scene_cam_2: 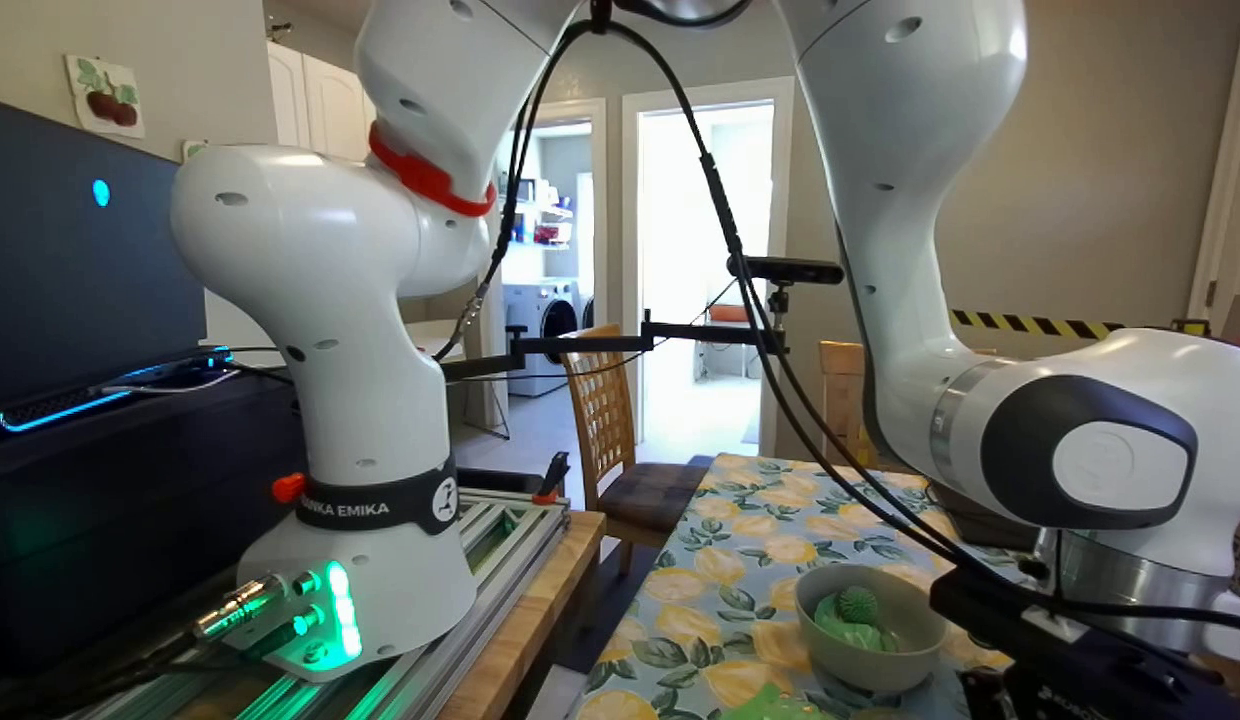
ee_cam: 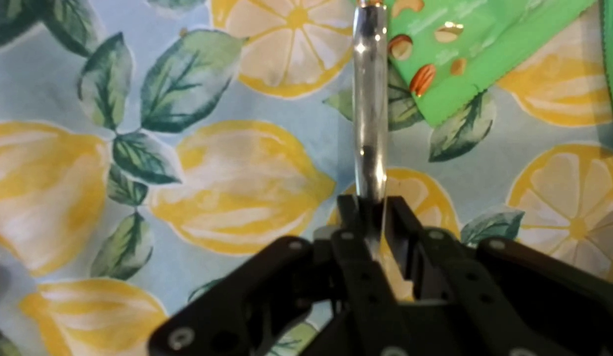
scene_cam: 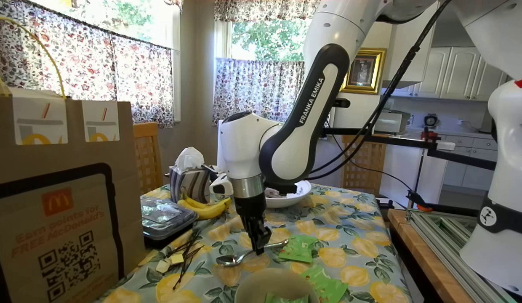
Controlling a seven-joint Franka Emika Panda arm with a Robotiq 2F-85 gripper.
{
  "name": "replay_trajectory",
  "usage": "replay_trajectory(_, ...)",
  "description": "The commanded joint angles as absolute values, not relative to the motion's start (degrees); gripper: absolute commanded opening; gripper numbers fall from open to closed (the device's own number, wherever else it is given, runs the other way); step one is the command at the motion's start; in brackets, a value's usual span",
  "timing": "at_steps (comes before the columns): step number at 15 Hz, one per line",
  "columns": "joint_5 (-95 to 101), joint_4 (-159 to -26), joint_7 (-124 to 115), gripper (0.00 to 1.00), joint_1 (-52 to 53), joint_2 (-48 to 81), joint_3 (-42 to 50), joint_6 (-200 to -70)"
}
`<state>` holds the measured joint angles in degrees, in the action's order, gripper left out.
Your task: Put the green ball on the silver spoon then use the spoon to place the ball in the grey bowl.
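In an exterior view the small green ball point(scene_cam_2: 858, 605) with a bumpy surface sits inside the round grey bowl point(scene_cam_2: 870, 672), on or against a crumpled green packet point(scene_cam_2: 845, 637) in the same bowl. The black 2-fingered gripper point(ee_cam: 371, 203) is outside the grey bowl and near it. Its 2 fingertips are opening on opposite sides of the slim handle of the shiny silver metal spoon point(ee_cam: 371, 106), letting it go. The spoon lies lengthwise beyond the grey bowl as an exterior view sees it, apart from the bowl, low over the blue lemon-print tablecloth point(scene_cam: 366, 269); whether it touches the cloth I cannot tell. The white robot arm point(scene_cam: 294, 155) hangs over the cloth, beyond the grey bowl in that view. Outside the grey bowl lie a flat, bright green packet point(scene_cam: 326, 286) just beside the rim and a green nut-printed packet point(scene_cam: 299, 249) a little farther beyond, next to the spoon's handle end. 2 small pale-yellow pieces point(scene_cam: 177, 258) are apart from the grey bowl, past the spoon's scoop end. Well apart from the grey bowl, in the same view, are yellow bananas point(scene_cam: 208, 209), a striped tissue box point(scene_cam: 191, 185), a clear-topped plastic container point(scene_cam: 168, 214), a wide white bowl point(scene_cam: 288, 203) and a brown paper bag point(scene_cam: 75, 160).
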<state>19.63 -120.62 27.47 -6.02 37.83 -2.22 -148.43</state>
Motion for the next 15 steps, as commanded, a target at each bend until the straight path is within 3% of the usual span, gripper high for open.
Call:
replay_trajectory(1,20.1,-118.7,28.0,0.53,-5.3,39.1,-1.4,-147.7)
replay_trajectory(7,18.4,-121.8,25.9,0.98,-5.1,35.0,-2.1,-146.9)
replay_trajectory(15,7.8,-133.0,12.2,1.00,-2.4,16.9,-3.7,-142.6)
